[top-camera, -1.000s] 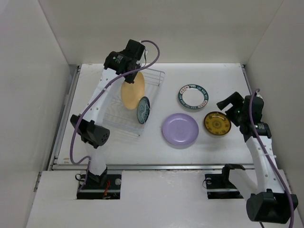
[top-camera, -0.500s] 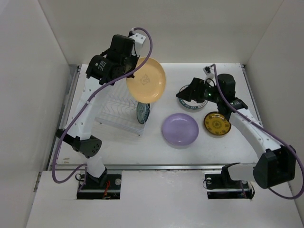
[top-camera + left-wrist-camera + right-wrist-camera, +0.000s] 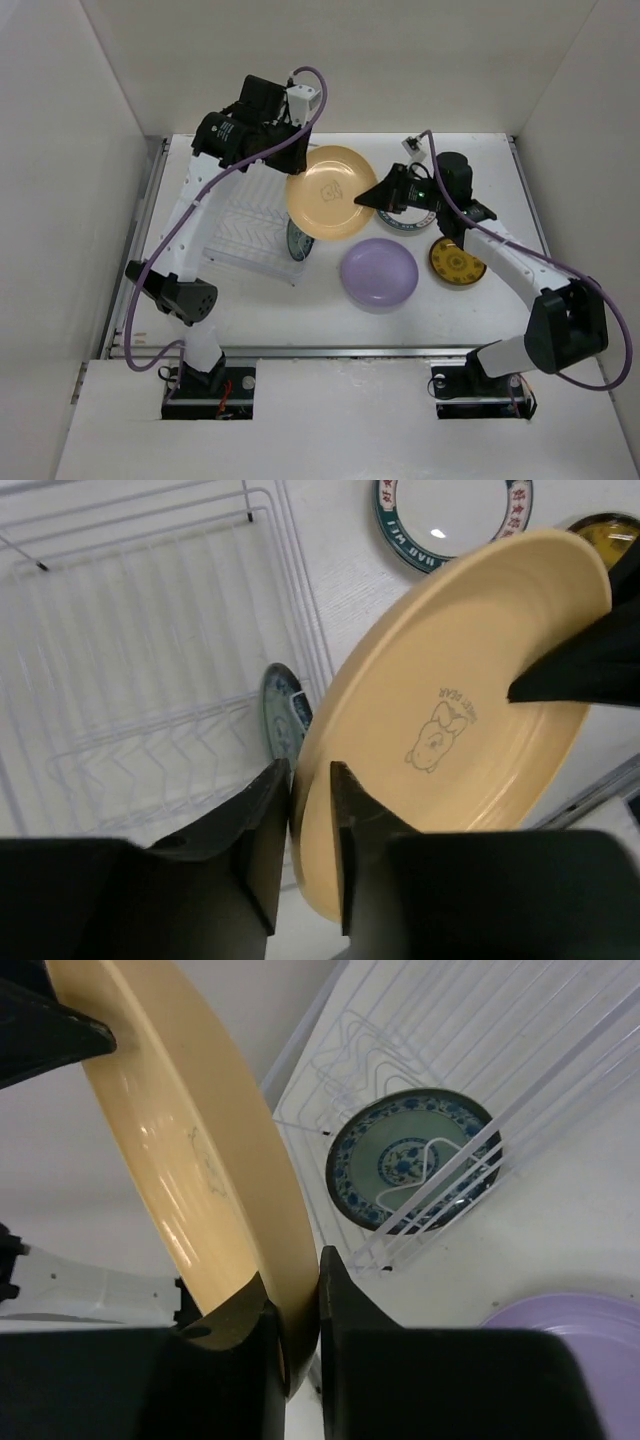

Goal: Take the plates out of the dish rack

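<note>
Left gripper (image 3: 311,790) and right gripper (image 3: 297,1305) each pinch opposite rims of the yellow plate (image 3: 331,192), seemingly airborne over the dish rack's (image 3: 240,240) right edge.

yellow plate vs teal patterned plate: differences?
The yellow plate is held tilted in the air, rim pinched by the left gripper and the right gripper; the teal patterned plate stands on edge in the dish rack, untouched. The yellow plate is plain but for a small printed figure; the teal patterned plate carries blue-green ornament. The yellow plate looks larger than the teal patterned plate. Both are round.
</note>
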`<state>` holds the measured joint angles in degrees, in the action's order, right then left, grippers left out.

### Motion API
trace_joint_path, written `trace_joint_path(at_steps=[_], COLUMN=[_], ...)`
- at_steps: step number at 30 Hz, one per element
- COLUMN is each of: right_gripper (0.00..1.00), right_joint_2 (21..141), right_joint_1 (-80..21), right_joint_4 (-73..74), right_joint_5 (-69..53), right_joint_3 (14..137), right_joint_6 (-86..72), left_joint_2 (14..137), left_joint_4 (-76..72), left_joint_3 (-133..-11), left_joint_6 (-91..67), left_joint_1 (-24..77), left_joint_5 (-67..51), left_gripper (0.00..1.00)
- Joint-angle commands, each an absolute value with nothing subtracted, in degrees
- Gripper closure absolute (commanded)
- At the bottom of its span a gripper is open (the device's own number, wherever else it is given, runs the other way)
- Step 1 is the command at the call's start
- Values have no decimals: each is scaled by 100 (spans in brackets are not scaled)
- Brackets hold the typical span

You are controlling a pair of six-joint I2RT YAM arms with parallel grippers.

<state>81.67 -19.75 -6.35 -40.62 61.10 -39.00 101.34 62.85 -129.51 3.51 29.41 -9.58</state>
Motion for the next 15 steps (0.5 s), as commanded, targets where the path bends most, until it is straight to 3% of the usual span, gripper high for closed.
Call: trace_joint_path(at_steps=[1, 2, 3, 4, 6, 10, 12, 15], right_gripper=[100, 100, 100, 100, 100, 100, 100, 100], right_joint_2=[7833, 7735, 7639, 7551, 7366, 7155, 7067, 6891], right_joint_1=[-2021, -2021, -2021, -2021, -1960, -1715, -1653, -1600], right_joint_4=[-906, -818, -696, -381, 33, 1096, 1396, 1870], right_joint_5=[-3209, -3069, -2928, -2657, -2401, -2074, -1925, -1670], right_joint_3=[5943, 5889, 5889, 5810, 5810, 5451, 5292, 5011], right_joint_6=[-3999, -3999, -3999, -3999, -3999, -3745, -3604, -3472], left_joint_2=[10046, 10046, 10046, 10046, 10099, 10037, 10220, 10659], left_joint_4=[6187, 6187, 6240, 6240, 6240, 6100, 6100, 6266], left_joint_3=[-12964, -12964, -12964, -12964, -12964, -12657, -12656, -12578], left_joint_6=[192, 193, 193, 193, 193, -26, -26, 315], left_joint_1=[3015, 3015, 3015, 3015, 2823, 1499, 1303, 853], left_joint_5=[-1574, -1443, -963, -636, 119, -87, 43, 964], left_gripper=[77, 33, 10, 0, 0, 0, 0, 0])
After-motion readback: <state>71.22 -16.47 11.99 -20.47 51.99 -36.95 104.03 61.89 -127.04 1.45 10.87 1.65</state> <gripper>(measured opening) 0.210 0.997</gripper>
